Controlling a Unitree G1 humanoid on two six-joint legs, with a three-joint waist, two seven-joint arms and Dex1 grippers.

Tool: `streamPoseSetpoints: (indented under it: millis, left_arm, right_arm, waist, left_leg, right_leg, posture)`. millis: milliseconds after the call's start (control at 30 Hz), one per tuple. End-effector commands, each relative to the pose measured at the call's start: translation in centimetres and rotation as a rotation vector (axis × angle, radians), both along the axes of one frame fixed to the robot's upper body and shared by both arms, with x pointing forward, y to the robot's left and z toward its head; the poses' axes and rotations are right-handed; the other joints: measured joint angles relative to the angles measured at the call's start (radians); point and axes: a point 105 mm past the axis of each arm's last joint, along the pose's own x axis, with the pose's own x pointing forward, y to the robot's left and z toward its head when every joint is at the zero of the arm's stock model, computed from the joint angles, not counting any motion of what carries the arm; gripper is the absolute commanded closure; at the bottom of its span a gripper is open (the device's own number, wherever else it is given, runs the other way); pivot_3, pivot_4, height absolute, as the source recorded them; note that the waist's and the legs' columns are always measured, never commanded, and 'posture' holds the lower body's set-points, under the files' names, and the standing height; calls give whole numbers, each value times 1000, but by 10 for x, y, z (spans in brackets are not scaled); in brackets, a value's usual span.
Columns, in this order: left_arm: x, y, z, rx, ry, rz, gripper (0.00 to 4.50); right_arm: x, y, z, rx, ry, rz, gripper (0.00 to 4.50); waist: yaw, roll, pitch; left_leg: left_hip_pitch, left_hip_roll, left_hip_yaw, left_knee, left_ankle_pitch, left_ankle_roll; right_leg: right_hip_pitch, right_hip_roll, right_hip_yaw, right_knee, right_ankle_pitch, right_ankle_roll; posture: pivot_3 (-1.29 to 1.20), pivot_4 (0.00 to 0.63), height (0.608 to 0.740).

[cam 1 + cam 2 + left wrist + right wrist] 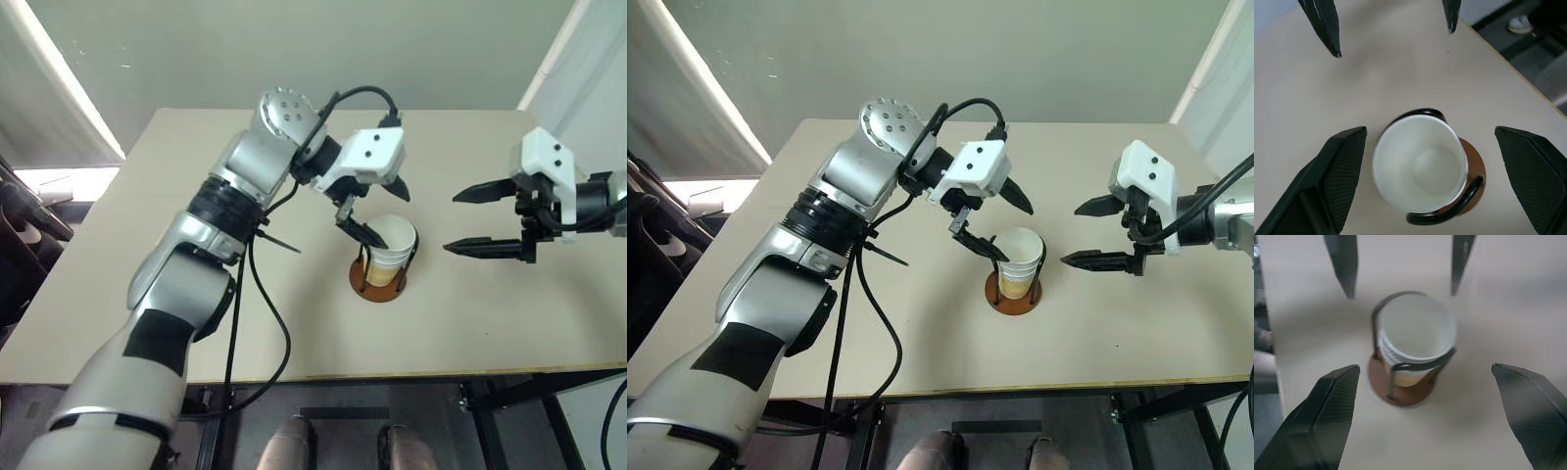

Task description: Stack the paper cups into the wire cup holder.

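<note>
Stacked paper cups (1020,262) in the wire cup holder (1013,291) bear no readable writing

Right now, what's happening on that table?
The paper cups sit nested in the wire cup holder near the middle of the table. The left gripper hovers just over the stack, open, holding nothing. The right gripper waits open off to the side, also with nothing in it.
</note>
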Motion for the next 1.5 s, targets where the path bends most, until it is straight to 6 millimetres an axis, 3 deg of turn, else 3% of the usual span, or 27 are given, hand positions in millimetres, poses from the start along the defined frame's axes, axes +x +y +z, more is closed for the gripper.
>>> streamPoseSetpoints:
  millis: [33, 200, 267, 433, 633, 767, 1067, 1300, 1500]
  left_arm:
    - [1, 21, 17, -109, -7, 80, 22]
    - [-1, 50, 24, -271, 25, 246, 22]
    - [-2, 71, 26, -360, 44, 364, 22]
    - [2, 113, 16, -434, 34, 619, 22]
    - [2, 136, 11, -531, 42, 789, 22]
    - [-2, 145, 1, -544, 40, 860, 22]
    - [-10, 145, -5, -612, 50, 909, 22]
    - [-6, 149, -3, -612, 44, 926, 22]
    - [-4, 149, 3, -593, 1, 885, 22]
  right_arm:
    - [4, -1, 10, -1, -56, 4, 0]
    - [28, 4, 16, 106, -121, -49, 0]
    - [40, 10, 17, 208, -132, -74, 0]
    - [47, 13, 9, 269, -93, -71, 0]
    - [64, 9, 16, 326, -106, -99, 0]
    - [71, 8, 16, 331, -108, -108, 0]
    - [79, 1, 15, 355, -112, -160, 0]
    - [84, -3, 15, 321, -124, -167, 0]
    - [78, -21, 10, 289, -137, -218, 0]
  waist:
    - [-5, 0, 0]
    - [-12, 0, 0]
    - [-15, 0, 0]
    - [-11, 0, 0]
    - [-6, 0, 0]
    - [-9, 0, 0]
    - [-8, 0, 0]
    - [-8, 0, 0]
    - [-5, 0, 0]
  left_leg:
    - [0, 0, 0, 0, 0, 0]
    - [2, 1, 0, 0, 0, -1]
    - [3, 1, 1, 1, 1, -1]
    - [5, 2, 0, -1, 2, -3]
    - [6, 1, -1, 0, 2, -3]
    - [9, 2, -1, -2, 3, -5]
    - [10, 2, -2, -4, 4, -8]
    - [10, 2, -2, -6, 4, -9]
    - [10, 2, -3, -7, 3, -10]
  right_leg:
    - [0, 0, 0, 0, 0, 0]
    - [0, 1, 0, 1, 0, 0]
    - [0, 1, 0, 1, 0, -1]
    - [1, 2, 0, 3, -2, -5]
    - [4, 2, 0, 2, -5, -17]
    - [4, 2, 0, 3, -6, -19]
    - [4, 2, -1, 5, -6, -20]
    - [4, 2, -1, 6, -6, -21]
    - [4, 2, -2, 5, -6, -21]
  posture:
    - [0, 150, 740]
    - [0, 150, 740]
    - [0, 150, 740]
    - [0, 150, 740]
    - [0, 150, 740]
    - [0, 150, 740]
    - [0, 150, 740]
    - [0, 150, 740]
    - [0, 150, 740]
